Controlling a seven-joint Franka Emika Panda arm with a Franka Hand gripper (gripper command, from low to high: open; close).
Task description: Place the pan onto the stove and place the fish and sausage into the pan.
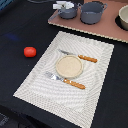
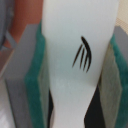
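Note:
In the wrist view my gripper (image 2: 75, 80) is shut on the fish (image 2: 75, 45), a flat white piece with dark marks, held between the green pads (image 2: 36, 80). In the exterior view the gripper (image 1: 63, 5) shows as a white shape at the top edge, just above the small grey-blue pan (image 1: 68, 12). The pan sits on the pinkish-brown stove (image 1: 100, 29), at its end on the exterior view's left. The glossy red tomato (image 1: 30, 51) lies on the dark table, off the placemat on the exterior view's left. The pan's handle sticks out to the exterior view's left.
A larger grey pot (image 1: 93, 12) with side handles stands on the stove beside the pan. A round pale dish (image 1: 123, 19) sits at the stove's other end. The striped beige placemat (image 1: 45, 85) carries a tan plate (image 1: 68, 65), a knife (image 1: 80, 56) and a fork (image 1: 66, 80).

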